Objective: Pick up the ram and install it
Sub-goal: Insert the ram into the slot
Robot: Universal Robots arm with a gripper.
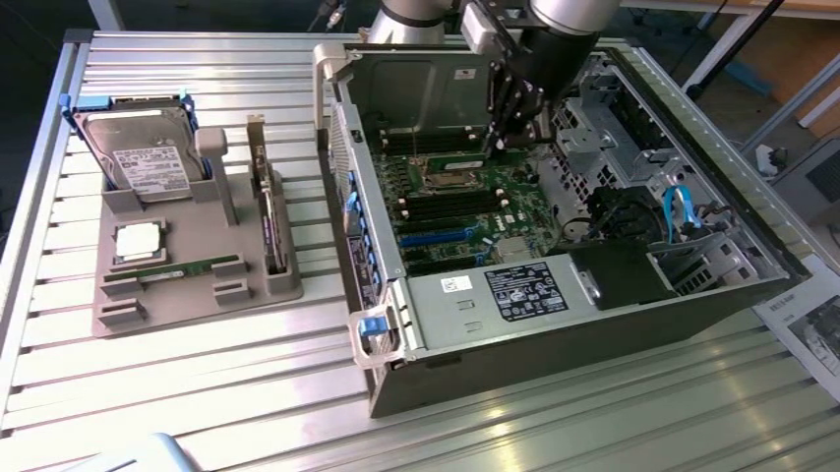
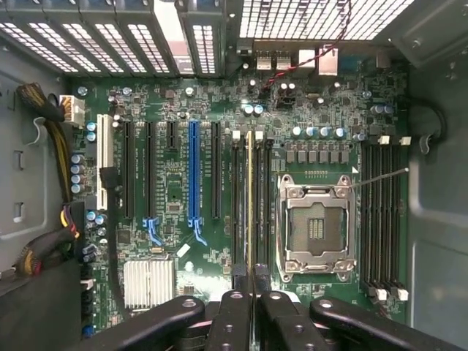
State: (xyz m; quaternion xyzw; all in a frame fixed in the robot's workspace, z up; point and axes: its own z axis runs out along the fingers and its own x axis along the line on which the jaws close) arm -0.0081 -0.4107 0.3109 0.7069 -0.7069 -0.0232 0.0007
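Ram [image 2: 250, 197] is pinched edge-on in my end effector [image 2: 251, 292], fingers [image 2: 232, 307] nearly together w/ just the thin stick between them. It hangs over the motherboard [image 2: 168, 197] inside the open PC case [image 1: 552, 344], running along the memory slots just beside the CPU socket [image 2: 316, 227]; can't tell if it's touching a slot. In exterior view a 2nd stick [image 1: 171, 270] lies on the grey tray [image 1: 197, 236] on the bench [image 1: 197, 393], near a hard drive [image 1: 145, 162], well apart from the case.
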